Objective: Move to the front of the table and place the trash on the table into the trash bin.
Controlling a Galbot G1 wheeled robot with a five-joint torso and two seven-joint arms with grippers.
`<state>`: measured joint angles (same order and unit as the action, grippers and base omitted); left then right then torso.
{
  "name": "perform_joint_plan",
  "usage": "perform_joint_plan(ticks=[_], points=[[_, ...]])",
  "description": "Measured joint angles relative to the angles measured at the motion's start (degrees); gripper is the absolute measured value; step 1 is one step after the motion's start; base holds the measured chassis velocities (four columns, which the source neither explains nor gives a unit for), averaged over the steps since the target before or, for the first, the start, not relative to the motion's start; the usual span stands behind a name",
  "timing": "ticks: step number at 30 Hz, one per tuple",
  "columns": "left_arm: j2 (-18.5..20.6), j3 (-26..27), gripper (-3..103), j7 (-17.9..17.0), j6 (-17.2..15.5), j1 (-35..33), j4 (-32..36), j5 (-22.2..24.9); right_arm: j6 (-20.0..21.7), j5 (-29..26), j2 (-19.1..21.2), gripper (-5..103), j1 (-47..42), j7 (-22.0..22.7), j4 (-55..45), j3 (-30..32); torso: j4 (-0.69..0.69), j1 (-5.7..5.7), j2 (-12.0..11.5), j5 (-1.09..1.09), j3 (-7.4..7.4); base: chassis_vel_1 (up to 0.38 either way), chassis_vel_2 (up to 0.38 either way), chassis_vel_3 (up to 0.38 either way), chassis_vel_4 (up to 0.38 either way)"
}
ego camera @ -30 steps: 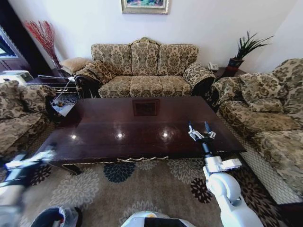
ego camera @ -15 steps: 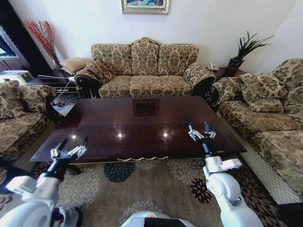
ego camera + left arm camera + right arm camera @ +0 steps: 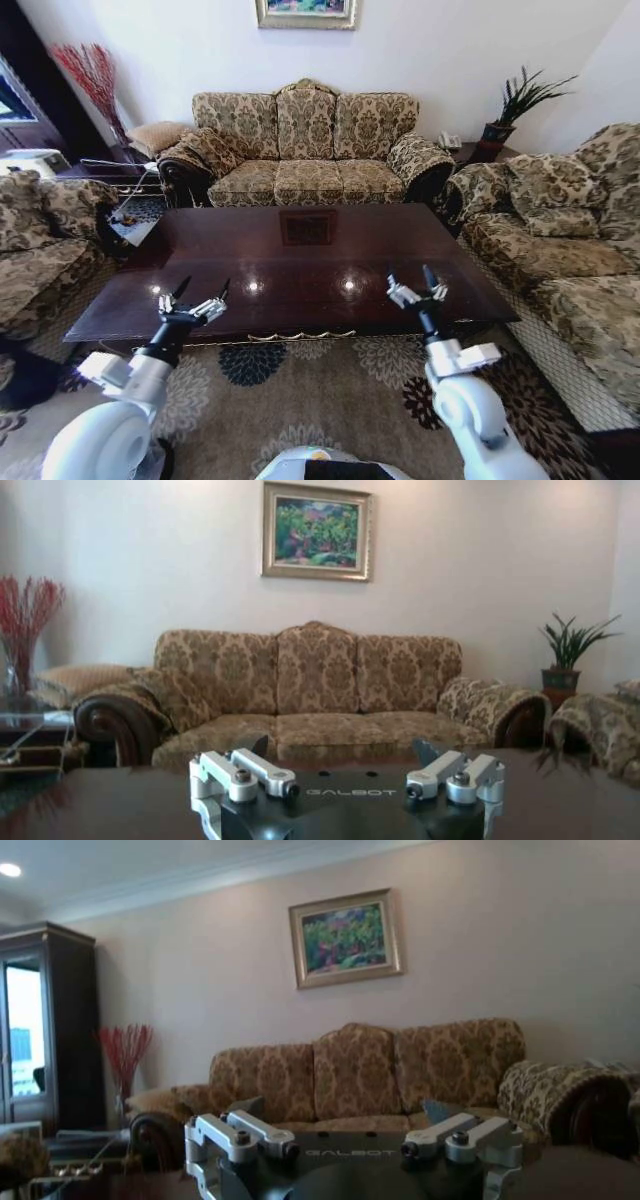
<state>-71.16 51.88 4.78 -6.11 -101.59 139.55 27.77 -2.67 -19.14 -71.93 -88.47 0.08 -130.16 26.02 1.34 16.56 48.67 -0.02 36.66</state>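
A patterned sofa [image 3: 305,150] with 3 back cushions stands against the far wall under a framed painting [image 3: 306,12]. An armchair [image 3: 575,255] (same floral fabric) sits at the right, a potted plant [image 3: 510,110] behind it. Red dried stems [image 3: 90,75] stand far left. A flowered rug [image 3: 300,390] covers the floor.

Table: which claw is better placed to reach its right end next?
Right, probably. The right claw hovers open over the table near its front edge, right of centre. The left claw, also open, hovers left of centre, farther from that end.
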Motion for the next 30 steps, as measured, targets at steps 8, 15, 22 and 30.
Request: perform_joint_plan(ticks=[8,15,22,30], points=[[-0.9,1.4,98,-0.3,1.6,-0.2,-0.2,-0.6,3.1,7.9,0.0,100,-4.8,2.6,-1.9,-0.1,0.05,0.00,0.0,0.01,0.00,0.000,0.000,0.000,0.000],[-2.8,0.2,98,-1.6,1.5,-0.5,-0.1,-0.7,2.7,10.3,-0.8,100,-10.8,5.4,-4.6,2.1,0.00,0.00,0.0,0.01,0.00,0.000,0.000,0.000,0.000],[-6.0,-1.6,97,-3.9,-1.9,-1.1,0.3,-2.1,-1.4,9.1,-3.2,100,-9.6,6.5,-5.1,4.6,0.02,0.00,0.0,0.02,0.00,0.000,0.000,0.000,0.000],[-7.1,-2.6,97,-3.6,-0.9,-1.0,0.0,-1.4,-2.1,10.1,-5.4,100,-10.0,6.1,-6.0,4.4,-0.01,0.00,0.0,0.01,0.00,0.000,0.000,0.000,0.000]])
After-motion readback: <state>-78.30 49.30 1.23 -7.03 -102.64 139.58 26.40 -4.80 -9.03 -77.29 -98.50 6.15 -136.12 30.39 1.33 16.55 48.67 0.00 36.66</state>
